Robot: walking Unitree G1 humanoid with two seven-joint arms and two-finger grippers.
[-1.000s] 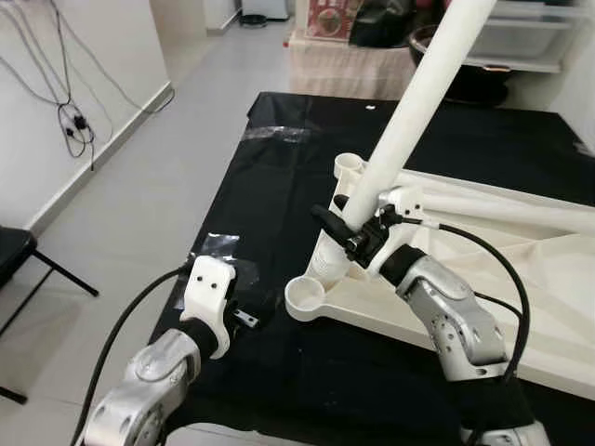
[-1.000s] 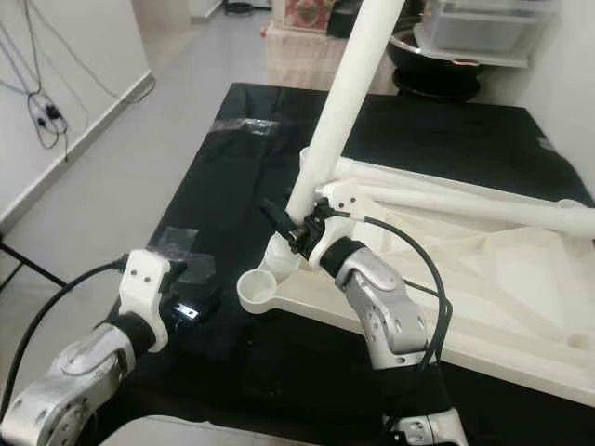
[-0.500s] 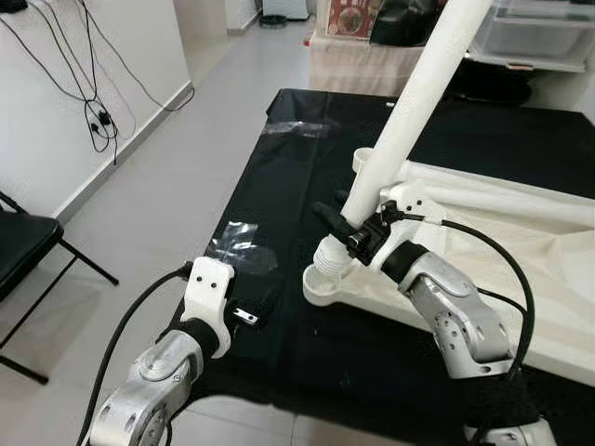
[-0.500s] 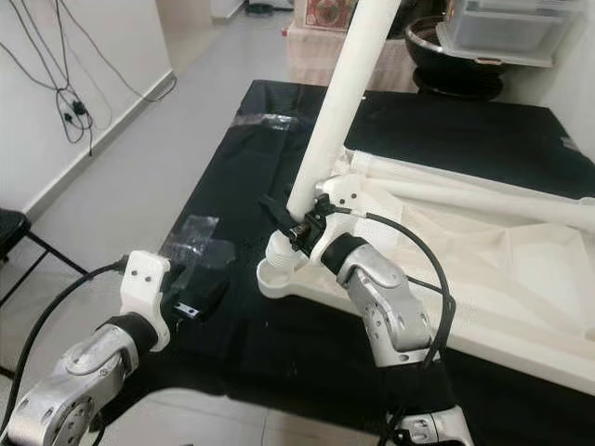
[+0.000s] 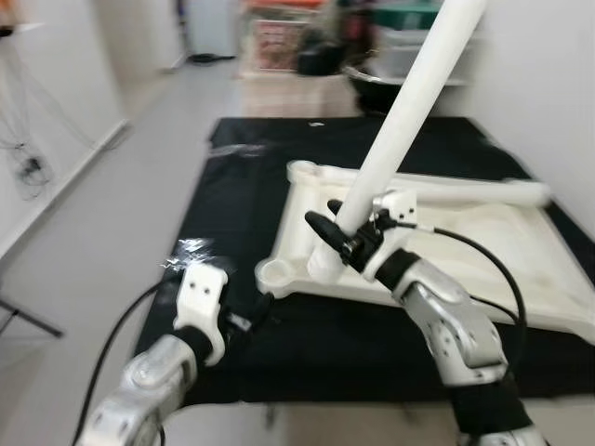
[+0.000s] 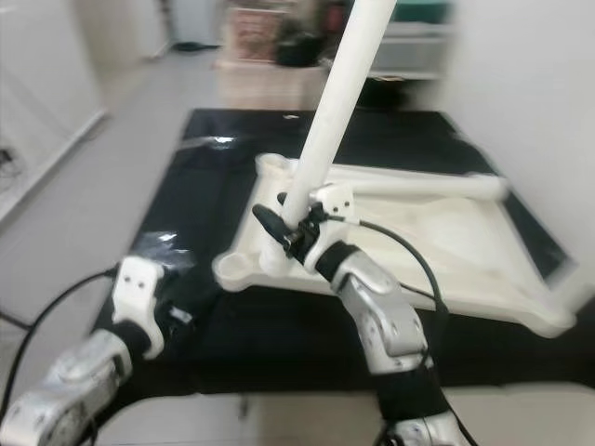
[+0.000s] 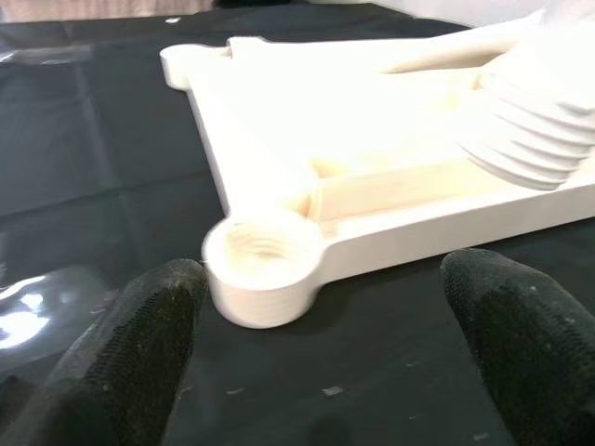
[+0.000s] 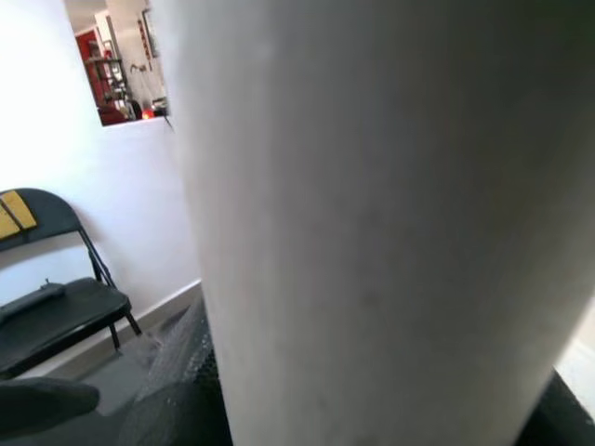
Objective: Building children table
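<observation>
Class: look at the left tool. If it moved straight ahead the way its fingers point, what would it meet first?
Most likely the round corner socket of the white tabletop, which lies directly between the open fingers of the left tool. Only black mat lies between; depth is uncertain.

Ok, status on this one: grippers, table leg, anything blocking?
Right gripper shut on white leg, threaded end near tabletop's edge. Left gripper open, low, facing corner socket. Nothing in the way.

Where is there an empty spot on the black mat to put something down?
The black mat is bare in a wide strip between its left edge and the white tabletop, and along the near edge under the right gripper. It is crowded at the corner socket, where the table leg and the left gripper meet.
</observation>
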